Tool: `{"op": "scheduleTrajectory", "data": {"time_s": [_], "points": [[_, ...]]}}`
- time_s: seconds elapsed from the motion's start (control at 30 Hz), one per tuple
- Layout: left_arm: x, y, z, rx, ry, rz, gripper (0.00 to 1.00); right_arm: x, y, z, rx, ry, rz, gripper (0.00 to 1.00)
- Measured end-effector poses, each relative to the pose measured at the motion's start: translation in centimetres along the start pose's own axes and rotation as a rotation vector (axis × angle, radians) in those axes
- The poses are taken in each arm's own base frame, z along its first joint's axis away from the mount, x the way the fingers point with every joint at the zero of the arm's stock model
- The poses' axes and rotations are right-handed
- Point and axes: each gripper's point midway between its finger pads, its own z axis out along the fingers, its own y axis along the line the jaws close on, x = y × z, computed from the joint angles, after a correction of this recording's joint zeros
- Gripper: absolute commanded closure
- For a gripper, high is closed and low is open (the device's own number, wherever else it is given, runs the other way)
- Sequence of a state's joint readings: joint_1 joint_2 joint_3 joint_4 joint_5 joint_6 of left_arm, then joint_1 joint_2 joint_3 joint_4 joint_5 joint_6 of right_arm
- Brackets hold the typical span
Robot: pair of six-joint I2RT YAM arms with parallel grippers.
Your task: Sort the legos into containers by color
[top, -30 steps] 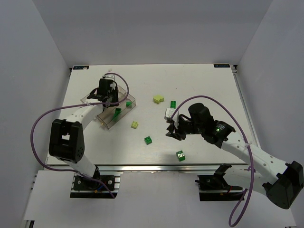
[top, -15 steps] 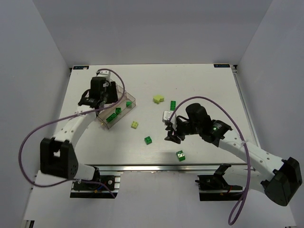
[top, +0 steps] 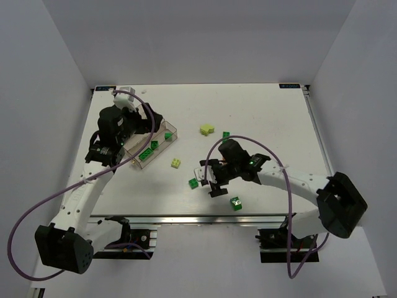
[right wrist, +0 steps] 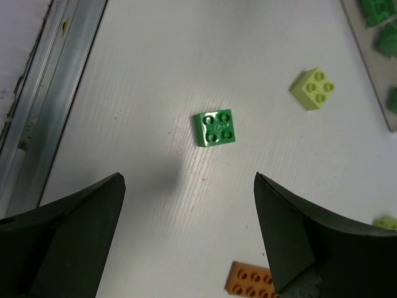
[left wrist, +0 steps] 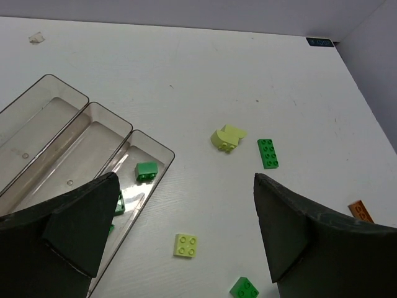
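The table [right wrist: 155, 205] is white and matt, and close up it shows a fine streaked grain. Along its edge lies a rail [right wrist: 59, 77] of dull grey brushed metal. The tray [left wrist: 37, 121] is clear, smoky plastic, smooth and glossy, with light catching on its rims. The green brick [right wrist: 214, 127], the lime brick [right wrist: 313, 89] and the orange brick [right wrist: 251, 280] are smooth moulded plastic with a soft sheen. The jaws of the left gripper [left wrist: 184, 186] and the right gripper [right wrist: 188, 186] are matt black and faintly rough.

bright even diffuse light, soft faint shadows, sharp focus in the top and left wrist views, right wrist view partly blurred
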State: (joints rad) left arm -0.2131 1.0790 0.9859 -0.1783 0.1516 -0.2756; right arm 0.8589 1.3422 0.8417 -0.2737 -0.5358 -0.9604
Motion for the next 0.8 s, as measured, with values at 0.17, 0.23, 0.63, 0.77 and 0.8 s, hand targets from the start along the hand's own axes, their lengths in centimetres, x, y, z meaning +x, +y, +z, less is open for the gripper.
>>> {"op": "scheduleTrajectory", "data": {"time_s": [0.17,0.23,0.63,0.77,0.8], "points": [[0.2,0.0,-0.6,-0.002,-0.010,-0.015,0.02,2.0,-0.1,3.2,-0.091,0.026,-0.022,0.22],[-0.3,-0.1,-1.1,-0.006,-0.030,-0.016,0.02,2.6,-0.6,4.6,-0.117,0.039,-0.017,0.24],[-2.6,-0.6,-2.7,-0.006,-0.120,-0.007,0.02,4.5,-3.4,8.7,-0.138,0.092,0.003,0.29],[-2.6,-0.6,-2.7,-0.005,-0.121,-0.007,0.02,5.2,-3.5,9.5,-0.148,0.110,0.011,0.33],[-2.6,-0.6,-2.7,-0.005,-0.120,-0.007,0.02,5.4,-3.4,9.6,-0.151,0.116,0.014,0.34]]}}
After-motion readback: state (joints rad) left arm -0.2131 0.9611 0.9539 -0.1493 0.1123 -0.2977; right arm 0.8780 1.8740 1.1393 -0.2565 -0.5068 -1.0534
